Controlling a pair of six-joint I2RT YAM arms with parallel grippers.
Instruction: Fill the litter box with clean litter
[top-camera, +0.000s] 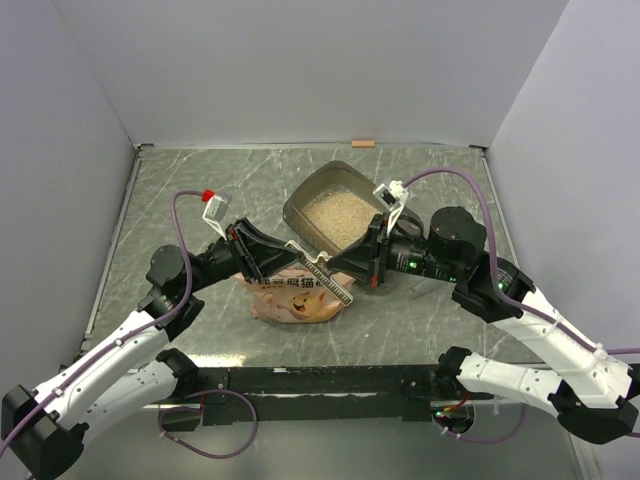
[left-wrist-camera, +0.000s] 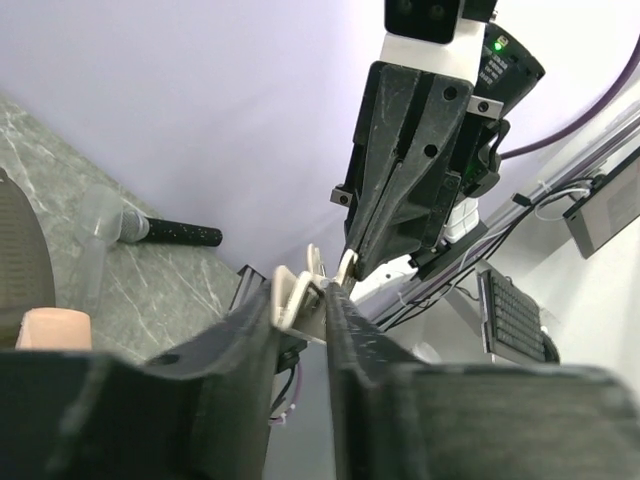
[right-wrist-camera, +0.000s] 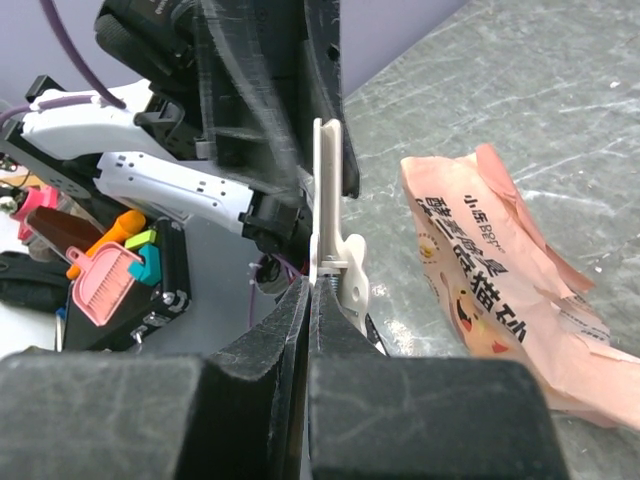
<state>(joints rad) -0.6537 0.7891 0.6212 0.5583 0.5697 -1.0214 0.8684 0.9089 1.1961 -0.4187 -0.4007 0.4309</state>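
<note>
**Top view.** The litter box (top-camera: 311, 186) sits toward 1 o'clock of the table (top-camera: 200, 180) centre and holds a bed of pale clean litter (top-camera: 335, 212). At its 6 o'clock the orange bag (top-camera: 295, 300) lies flat. Above the bag, the right gripper (top-camera: 330, 263), reaching in from 3 o'clock, is clenched on a cream clip (right-wrist-camera: 325, 200). The left gripper (top-camera: 297, 257), from 9 o'clock, brackets the clip's other end with its fingers narrowly apart. Whether it grasps the clip cannot be told.
</note>
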